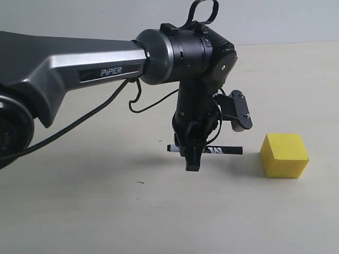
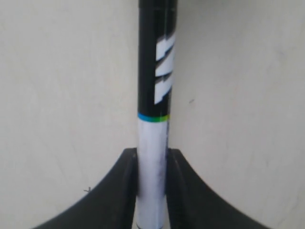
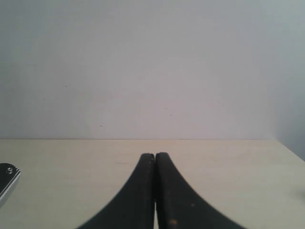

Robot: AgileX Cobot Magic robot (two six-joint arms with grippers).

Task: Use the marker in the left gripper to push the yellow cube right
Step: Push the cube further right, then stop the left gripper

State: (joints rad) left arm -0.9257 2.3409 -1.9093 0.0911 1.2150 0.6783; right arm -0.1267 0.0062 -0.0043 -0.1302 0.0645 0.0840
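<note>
My left gripper points down at the table and is shut on the marker, which lies level, its black lettered half pointing right. The marker's black end stops a short gap left of the yellow cube, which rests on the table at the right. In the left wrist view the jaws clamp the white barrel of the marker, and the black half runs away from them; the cube is out of that view. My right gripper is shut with nothing in it, and does not show in the exterior view.
The pale table runs back to a grey wall. A black cable hangs from the silver PIPER arm. A small metal part shows at the edge of the right wrist view.
</note>
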